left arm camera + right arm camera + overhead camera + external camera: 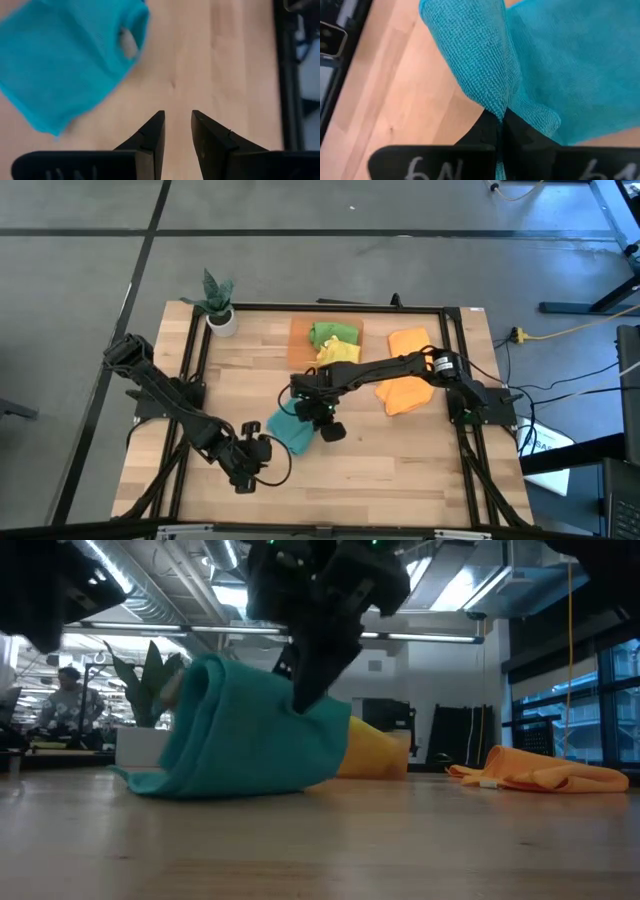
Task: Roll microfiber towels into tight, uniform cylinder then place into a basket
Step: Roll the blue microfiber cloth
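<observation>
The right pincer (501, 122) is clamped on a fold of the teal towel (290, 430), its fingers pressed together with the cloth pinched between them. The towel sits near the middle of the worktop (400, 470), a little toward the front edge, lying as a loose, bulging hump – not a cylinder yet, by the look of it. The left pincer (176, 131) hovers just beside it on the front-left side, fingers apart and holding nothing.

Toward the back edge, the basket (298, 335) holds a green towel (330, 333) and a yellow towel (338, 352), though from above I can't quite tell whether the yellow one is fully inside. One orange towel lies spread near the right edge, and a small potted plant (220, 305) stands at the back-left corner.

The risk I see: the pinch catches only one thin ridge of cloth – if the arm pulls or lifts from here, the layers could slip and the roll fall open, or the whole towel may drag across the wood rather than turning over. The free end trailing on the worktop could also flap out and leave a lopsided roll.
</observation>
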Motion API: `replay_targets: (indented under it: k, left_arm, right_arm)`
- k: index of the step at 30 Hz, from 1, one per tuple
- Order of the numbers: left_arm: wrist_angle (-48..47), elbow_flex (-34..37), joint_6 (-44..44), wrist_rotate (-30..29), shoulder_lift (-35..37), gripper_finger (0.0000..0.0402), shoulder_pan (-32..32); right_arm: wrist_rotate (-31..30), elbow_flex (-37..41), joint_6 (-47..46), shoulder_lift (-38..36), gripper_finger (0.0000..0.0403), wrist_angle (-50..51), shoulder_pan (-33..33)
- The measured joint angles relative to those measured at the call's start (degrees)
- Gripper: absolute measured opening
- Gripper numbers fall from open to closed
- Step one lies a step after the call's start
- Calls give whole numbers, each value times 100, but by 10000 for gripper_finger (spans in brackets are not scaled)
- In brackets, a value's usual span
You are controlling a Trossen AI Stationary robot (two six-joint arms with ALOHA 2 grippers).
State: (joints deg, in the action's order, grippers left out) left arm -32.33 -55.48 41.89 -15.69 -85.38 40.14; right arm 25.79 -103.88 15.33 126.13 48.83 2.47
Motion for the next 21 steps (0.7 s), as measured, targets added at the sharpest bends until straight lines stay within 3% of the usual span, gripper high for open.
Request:
replay_targets:
  k: [11, 21]
  left_arm:
    - [-260, -9, -43, -1594, -156, 86, -156]
    - [-864, -7, -22, -1676, -820, 86, -607]
  right_arm:
    - [14, 0, 15, 177, 4, -147, -158]
    - [92, 0, 57, 177, 5, 5, -120]
